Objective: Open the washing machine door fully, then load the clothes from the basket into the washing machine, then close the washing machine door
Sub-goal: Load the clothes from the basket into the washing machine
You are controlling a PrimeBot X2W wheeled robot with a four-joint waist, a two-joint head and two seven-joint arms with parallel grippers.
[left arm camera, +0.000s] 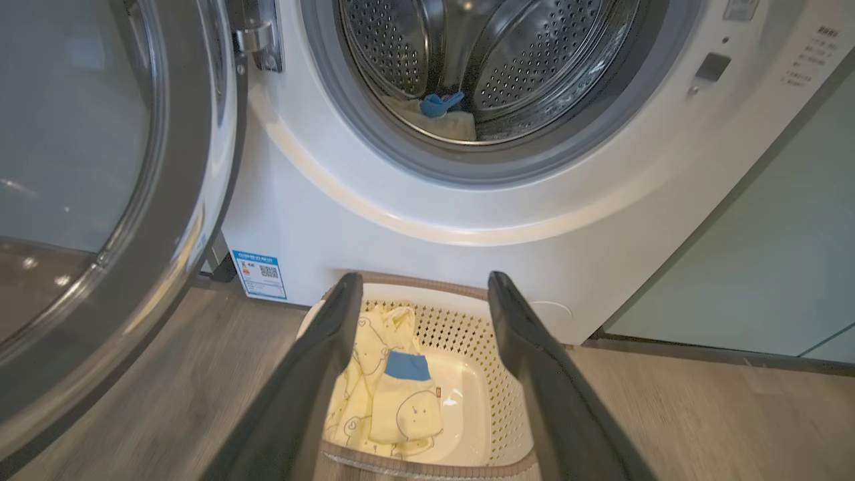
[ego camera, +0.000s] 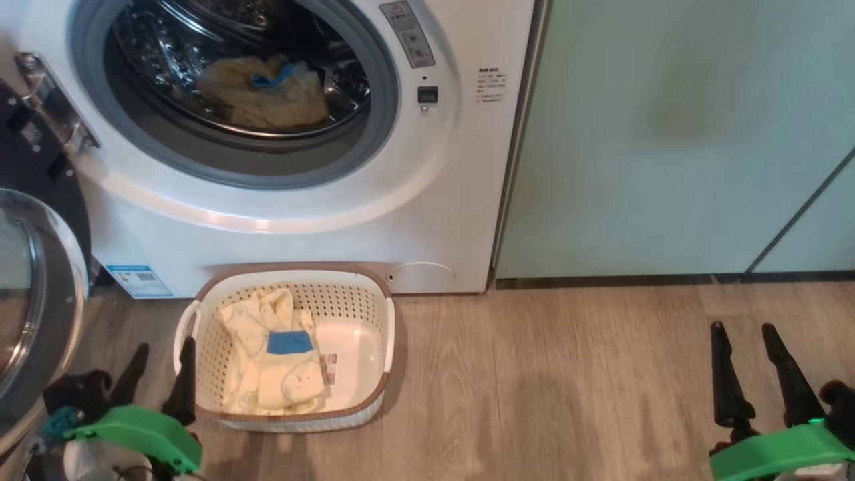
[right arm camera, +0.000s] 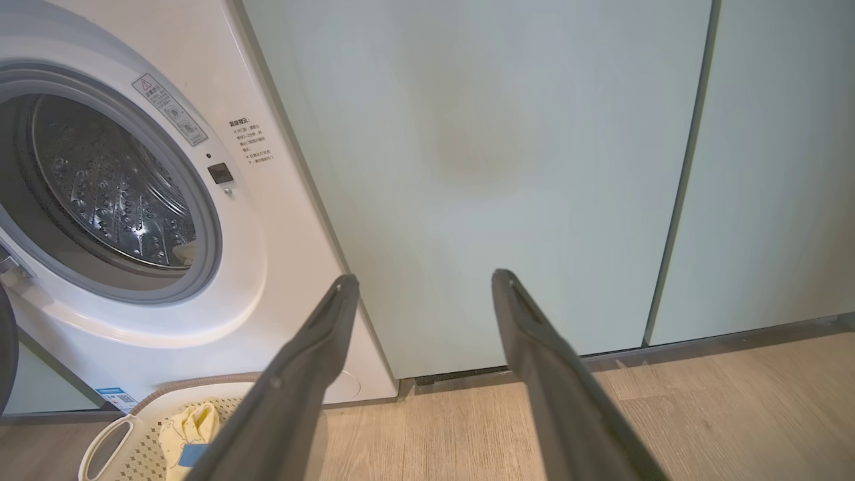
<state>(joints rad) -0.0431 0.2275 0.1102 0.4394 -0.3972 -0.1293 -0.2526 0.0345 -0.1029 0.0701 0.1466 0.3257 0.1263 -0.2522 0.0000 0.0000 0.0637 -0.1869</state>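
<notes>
The white washing machine [ego camera: 427, 200] stands with its round door [ego camera: 33, 294] swung open at the left; in the left wrist view the door [left arm camera: 100, 200] is large at the left. A pale yellow garment with blue trim [ego camera: 264, 90] lies in the steel drum [left arm camera: 494, 60]. The cream basket [ego camera: 364, 300] sits on the floor before the washer with yellow bear-print clothes [ego camera: 274, 361] and a blue patch inside. My left gripper [ego camera: 163, 371] is open beside the basket's left rim; the left wrist view frames the clothes [left arm camera: 394, 394] between its fingers. Over bare floor at the right, my right gripper [ego camera: 745, 357] is open and empty.
Pale green cabinet doors [ego camera: 668, 133] stand right of the washer, also seen as the cabinet front [right arm camera: 501, 167] in the right wrist view. Wood-look floor [ego camera: 568, 387] stretches between the basket and my right gripper. A blue sticker [ego camera: 139, 280] marks the washer's lower left corner.
</notes>
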